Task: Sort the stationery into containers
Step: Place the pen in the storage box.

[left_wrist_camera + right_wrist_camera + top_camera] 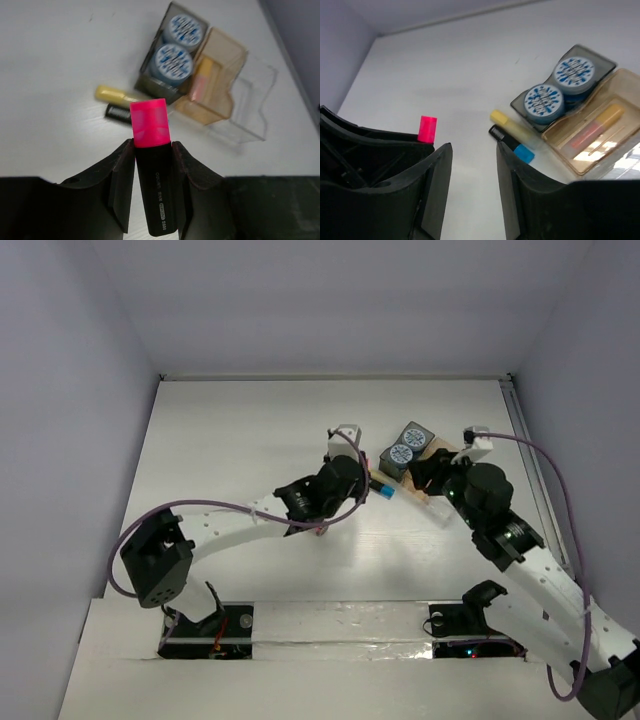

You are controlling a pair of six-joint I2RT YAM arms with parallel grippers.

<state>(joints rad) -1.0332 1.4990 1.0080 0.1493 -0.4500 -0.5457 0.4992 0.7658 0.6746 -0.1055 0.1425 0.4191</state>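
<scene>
The left claw [152,148] is clamping the black body of the pink marker [149,125], cap pointing ahead toward the trays and lifted off the bench [60,60]. This looks like the carry step: one marker is being brought in for sorting. Just beyond the cap, a yellow marker [112,93] and a blue marker [512,145] are lying side by side on the bench, close against the grey tray [150,87]. That tray is holding both rolls [172,60], packed end to end. Joined to its right, the tan tray [235,50] is carrying an orange marker [202,75], with room beside it. The clear tray [255,100], furthest right, appears to be holding nothing.

The next move probably calls for swinging the pink marker past the two loose ones, lining it up lengthwise over the tan tray, lowering it, then releasing.

The right claw [474,155] is hanging near the trays with its jaws apart and nothing between them, the loose markers lying just ahead of it.
</scene>
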